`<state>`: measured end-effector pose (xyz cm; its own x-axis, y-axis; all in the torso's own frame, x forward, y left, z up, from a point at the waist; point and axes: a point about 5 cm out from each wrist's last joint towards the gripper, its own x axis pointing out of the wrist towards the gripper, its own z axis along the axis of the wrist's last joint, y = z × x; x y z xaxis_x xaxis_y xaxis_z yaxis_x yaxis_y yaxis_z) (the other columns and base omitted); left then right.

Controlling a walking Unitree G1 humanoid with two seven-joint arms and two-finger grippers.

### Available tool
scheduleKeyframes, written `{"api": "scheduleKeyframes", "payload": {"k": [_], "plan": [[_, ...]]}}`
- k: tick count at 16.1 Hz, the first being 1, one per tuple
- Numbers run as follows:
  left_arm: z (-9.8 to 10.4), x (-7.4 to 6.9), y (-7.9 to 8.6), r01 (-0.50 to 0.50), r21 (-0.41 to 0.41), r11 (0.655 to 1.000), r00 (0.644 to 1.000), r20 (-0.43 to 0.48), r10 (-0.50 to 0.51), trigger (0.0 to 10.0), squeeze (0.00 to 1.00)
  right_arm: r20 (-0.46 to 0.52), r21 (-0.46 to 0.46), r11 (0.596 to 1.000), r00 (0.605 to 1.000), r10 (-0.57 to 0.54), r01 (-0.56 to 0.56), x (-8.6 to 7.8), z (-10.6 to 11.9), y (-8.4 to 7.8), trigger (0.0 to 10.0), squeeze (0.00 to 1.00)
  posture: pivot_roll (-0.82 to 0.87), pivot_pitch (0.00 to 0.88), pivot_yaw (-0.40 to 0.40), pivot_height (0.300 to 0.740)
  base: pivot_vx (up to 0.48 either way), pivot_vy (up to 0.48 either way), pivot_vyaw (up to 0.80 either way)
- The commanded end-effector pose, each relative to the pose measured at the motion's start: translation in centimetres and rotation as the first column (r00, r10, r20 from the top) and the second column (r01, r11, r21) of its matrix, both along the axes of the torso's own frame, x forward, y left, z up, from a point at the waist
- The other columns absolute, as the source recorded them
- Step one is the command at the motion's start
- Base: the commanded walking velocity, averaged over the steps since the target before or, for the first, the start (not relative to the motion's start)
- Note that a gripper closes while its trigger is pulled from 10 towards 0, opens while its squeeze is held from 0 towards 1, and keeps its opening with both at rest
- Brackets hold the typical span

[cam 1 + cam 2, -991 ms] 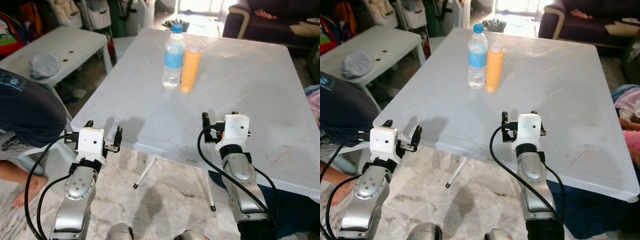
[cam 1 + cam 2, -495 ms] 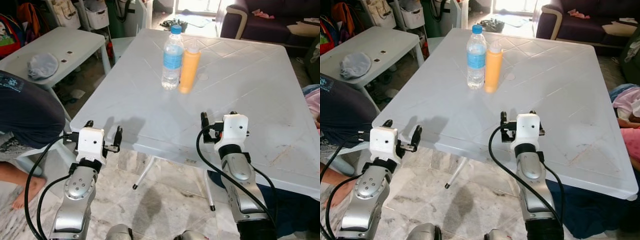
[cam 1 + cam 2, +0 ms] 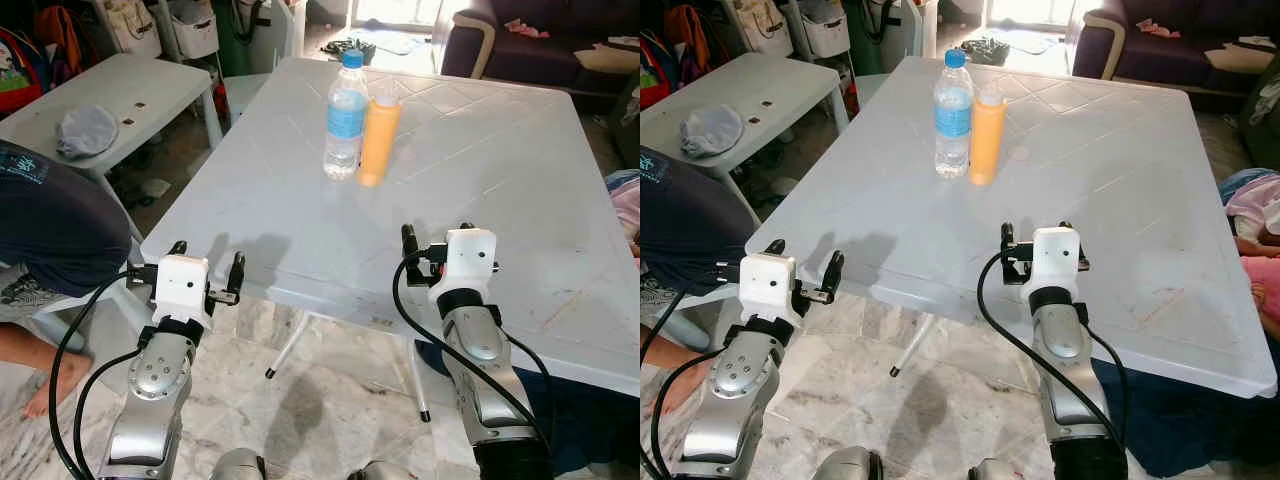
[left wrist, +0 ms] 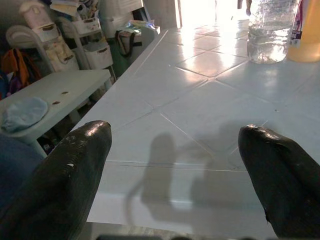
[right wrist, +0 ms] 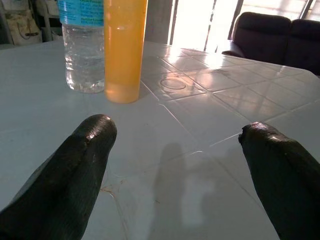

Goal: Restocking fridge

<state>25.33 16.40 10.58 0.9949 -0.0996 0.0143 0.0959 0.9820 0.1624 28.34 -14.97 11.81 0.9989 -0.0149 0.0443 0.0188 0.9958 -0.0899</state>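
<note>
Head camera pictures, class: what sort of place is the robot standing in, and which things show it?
Probably a lived-in home room, not a kitchen proper: a white plastic table holding a water bottle and a juice bottle, a dark sofa behind, and cluttered storage shelves.

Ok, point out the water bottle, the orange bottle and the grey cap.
water bottle (image 3: 347, 118), left eye view, blue label
orange bottle (image 3: 379, 140), left eye view, body
grey cap (image 3: 88, 131), left eye view, crown

A clear water bottle (image 3: 346, 118) with blue cap and label stands upright on the white desk (image 3: 500, 190), touching an orange juice bottle (image 3: 380, 138).
</note>
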Motion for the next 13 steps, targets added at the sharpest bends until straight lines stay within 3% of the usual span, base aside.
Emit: {"api": "scheduleKeyframes", "payload": {"k": [1, 3, 4, 7, 9, 11, 13], "plan": [[0.3, 0.0, 0.0, -0.001, 0.006, 1.0, 1.0, 0.011, 0.001, 10.0, 0.0, 0.007, 0.004, 1.0, 1.0, 0.002, -0.002, 0.1, 0.2, 0.0, 10.0, 0.0, 0.04, 0.043, 0.001, 0.74, 0.0, 0.0, 0.0], [0.2, 0.7, 0.1, -0.087, -0.1, 0.991, 0.996, 0.02, 0.089, 10.0, 0.0, -0.039, -0.126, 0.978, 0.986, 0.164, -0.167, 0.3, 0.7, -1.6, 10.0, 0.0, 0.03, 0.0, -0.05, 0.74, 0.0, 0.0, 0.0], [0.1, 0.5, 0.3, -0.116, -0.115, 0.987, 0.993, 0.021, 0.119, 10.0, 0.0, -0.027, -0.119, 0.979, 0.986, 0.162, -0.164, 0.4, 0.9, -1.5, 10.0, 0.0, 0.04, 0.0, -0.054, 0.74, 0.0, 0.0, 0.0], [-0.1, -0.2, 0.7, -0.144, -0.148, 0.978, 0.989, 0.011, 0.148, 10.0, 0.0, 0.055, -0.098, 0.993, 0.996, 0.067, -0.061, 0.4, 1.5, -0.8, 10.0, 0.0, 0.06, 0.0, -0.059, 0.74, 0.0, 0.0, 0.0], [-0.1, -0.1, 0.8, -0.13, -0.146, 0.981, 0.991, 0.007, 0.132, 10.0, 0.0, 0.067, -0.069, 0.997, 0.998, -0.015, 0.019, 0.0, 1.5, -1.3, 10.0, 0.0, 0.03, 0.0, -0.032, 0.74, 0.0, 0.0, 0.0], [0.0, 0.4, 0.3, -0.07, -0.138, 0.988, 0.997, 0.018, 0.074, 10.0, 0.0, 0.071, -0.081, 0.997, 0.997, -0.01, 0.016, -0.1, 1.6, -1.4, 10.0, 0.0, 0.02, 0.0, -0.025, 0.74, 0.0, 0.0, 0.0], [0.5, 1.0, -0.1, -0.028, -0.126, 0.992, 0.998, 0.048, 0.034, 10.0, 0.0, 0.086, -0.156, 0.987, 0.996, -0.027, 0.04, 0.1, 1.8, -1.5, 10.0, 0.0, 0.0, 0.0, -0.014, 0.74, 0.133, 0.0, 0.0]]}}
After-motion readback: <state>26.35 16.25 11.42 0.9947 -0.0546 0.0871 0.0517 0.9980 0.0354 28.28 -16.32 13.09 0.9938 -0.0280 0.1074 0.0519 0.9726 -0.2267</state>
